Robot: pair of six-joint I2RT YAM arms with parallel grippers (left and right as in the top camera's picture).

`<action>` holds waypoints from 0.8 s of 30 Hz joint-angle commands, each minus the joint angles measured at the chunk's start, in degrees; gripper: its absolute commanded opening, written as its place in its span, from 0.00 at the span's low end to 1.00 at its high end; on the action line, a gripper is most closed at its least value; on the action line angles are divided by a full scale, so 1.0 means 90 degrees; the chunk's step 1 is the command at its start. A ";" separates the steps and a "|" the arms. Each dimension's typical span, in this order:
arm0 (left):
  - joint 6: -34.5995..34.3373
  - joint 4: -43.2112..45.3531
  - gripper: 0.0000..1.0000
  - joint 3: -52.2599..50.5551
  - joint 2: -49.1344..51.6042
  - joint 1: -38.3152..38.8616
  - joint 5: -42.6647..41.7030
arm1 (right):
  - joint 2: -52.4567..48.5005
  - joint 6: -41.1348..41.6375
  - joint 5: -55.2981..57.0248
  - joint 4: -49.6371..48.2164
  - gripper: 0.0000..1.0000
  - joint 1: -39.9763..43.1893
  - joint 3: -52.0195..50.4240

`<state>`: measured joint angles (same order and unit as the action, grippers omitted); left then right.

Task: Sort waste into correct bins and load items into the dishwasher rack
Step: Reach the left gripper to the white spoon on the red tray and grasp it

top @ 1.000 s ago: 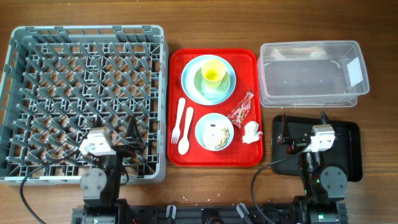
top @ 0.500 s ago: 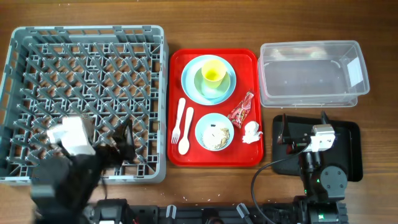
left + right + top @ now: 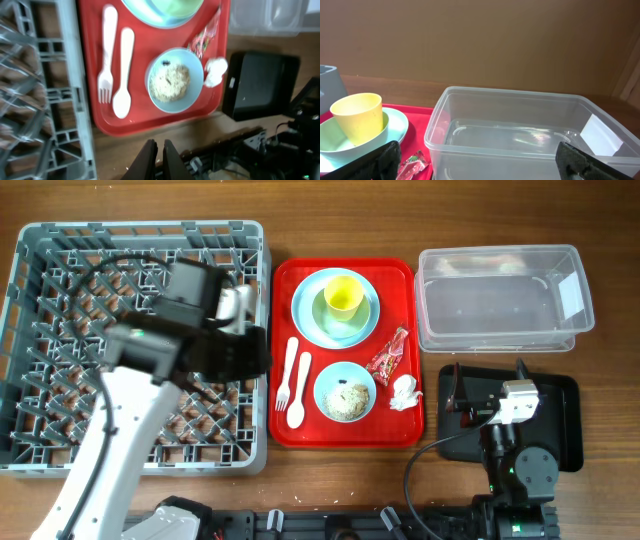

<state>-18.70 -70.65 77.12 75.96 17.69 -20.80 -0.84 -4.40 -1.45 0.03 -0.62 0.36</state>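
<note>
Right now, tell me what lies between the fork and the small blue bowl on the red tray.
The white spoon lies between the fork and the small light blue bowl, on the red tray; the overhead view shows it.

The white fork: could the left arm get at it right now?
Probably yes. The fork lies uncovered on the red tray beside the spoon, and the left gripper hangs close by with nothing between, though its jaws are shut.
</note>
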 commanded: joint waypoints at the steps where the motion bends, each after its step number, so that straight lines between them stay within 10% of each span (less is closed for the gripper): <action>1: -0.0945 0.0532 0.07 -0.0357 0.0233 0.0920 0.1234 | 0.0034 -0.0010 -0.0080 -0.0019 1.00 -0.0024 -0.0007; 24: -0.1287 0.1379 0.18 -0.0452 0.3422 0.1982 0.2232 | 0.0034 -0.0007 -0.0078 -0.0019 1.00 -0.0024 -0.0007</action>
<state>-29.78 -58.37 73.45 104.84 35.03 -1.52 -0.84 -4.40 -1.45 0.05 -0.62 0.36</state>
